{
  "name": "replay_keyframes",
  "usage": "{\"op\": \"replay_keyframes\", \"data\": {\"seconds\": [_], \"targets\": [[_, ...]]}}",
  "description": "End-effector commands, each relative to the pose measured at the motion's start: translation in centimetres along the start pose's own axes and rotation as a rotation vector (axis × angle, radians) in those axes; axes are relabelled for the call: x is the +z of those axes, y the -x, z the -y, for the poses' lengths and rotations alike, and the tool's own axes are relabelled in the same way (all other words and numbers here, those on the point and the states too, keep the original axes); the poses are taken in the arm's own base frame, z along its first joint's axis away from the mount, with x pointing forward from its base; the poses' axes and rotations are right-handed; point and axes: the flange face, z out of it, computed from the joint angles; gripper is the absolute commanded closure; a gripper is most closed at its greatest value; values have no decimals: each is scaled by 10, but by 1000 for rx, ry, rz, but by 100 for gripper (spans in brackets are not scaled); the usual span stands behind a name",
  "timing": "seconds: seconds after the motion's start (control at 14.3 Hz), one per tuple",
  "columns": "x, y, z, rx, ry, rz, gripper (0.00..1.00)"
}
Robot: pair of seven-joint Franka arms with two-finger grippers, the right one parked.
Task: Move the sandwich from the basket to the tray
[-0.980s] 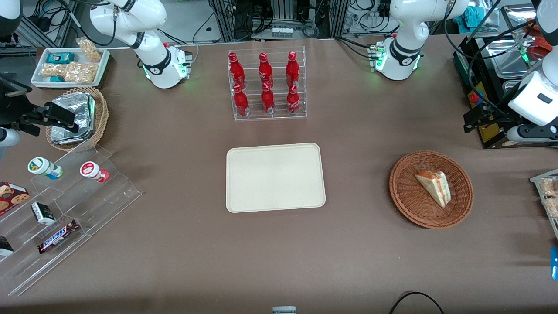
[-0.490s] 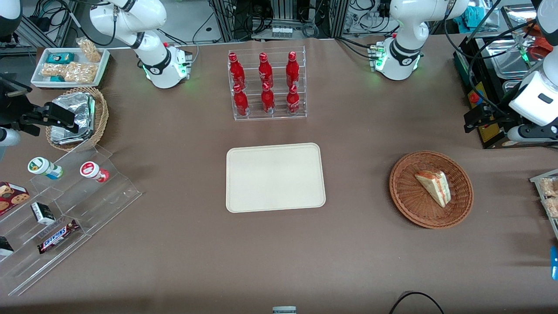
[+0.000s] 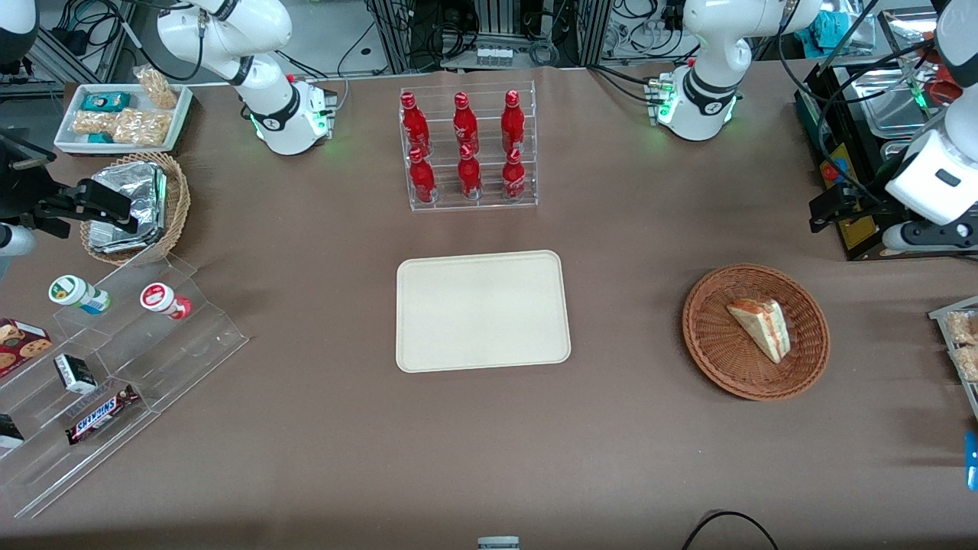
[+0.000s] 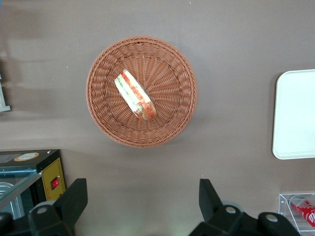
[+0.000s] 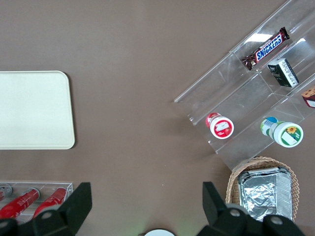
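Note:
The sandwich (image 3: 760,327), a pale bread wedge with red and green filling, lies in the shallow reddish-brown wicker basket (image 3: 718,344) toward the working arm's end of the table. The cream tray (image 3: 481,309) lies flat and bare at the table's middle. My left gripper (image 3: 829,208) hangs high above the table, farther from the front camera than the basket, open and holding nothing. The left wrist view looks down on the sandwich (image 4: 134,94) in the basket (image 4: 167,83), with the gripper (image 4: 141,196) well apart from it and a corner of the tray (image 4: 295,113) visible.
A clear rack of red bottles (image 3: 467,149) stands farther from the camera than the tray. A black box with a red button (image 3: 844,198) sits under the gripper. A snack tray (image 3: 959,344) lies at the table edge. A clear stepped stand (image 3: 114,367) and a tan basket of foil packets (image 3: 134,206) lie toward the parked arm's end.
The left arm's wrist and gripper have come down slightly. The sandwich, basket and tray have not moved.

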Motion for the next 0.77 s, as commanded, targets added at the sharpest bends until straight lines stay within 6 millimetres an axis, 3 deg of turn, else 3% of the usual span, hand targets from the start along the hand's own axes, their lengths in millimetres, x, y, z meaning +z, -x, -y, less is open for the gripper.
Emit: {"op": "replay_keyframes", "data": {"seconds": [0.0, 0.21, 0.42, 0.56, 0.7], "targets": [[27, -9, 6, 0, 9, 56, 0], [78, -26, 24, -32, 9, 68, 0], [149, -35, 30, -39, 9, -5, 0], [195, -32, 48, -73, 10, -63, 0], [232, -27, 47, -92, 20, -116, 0]]}}
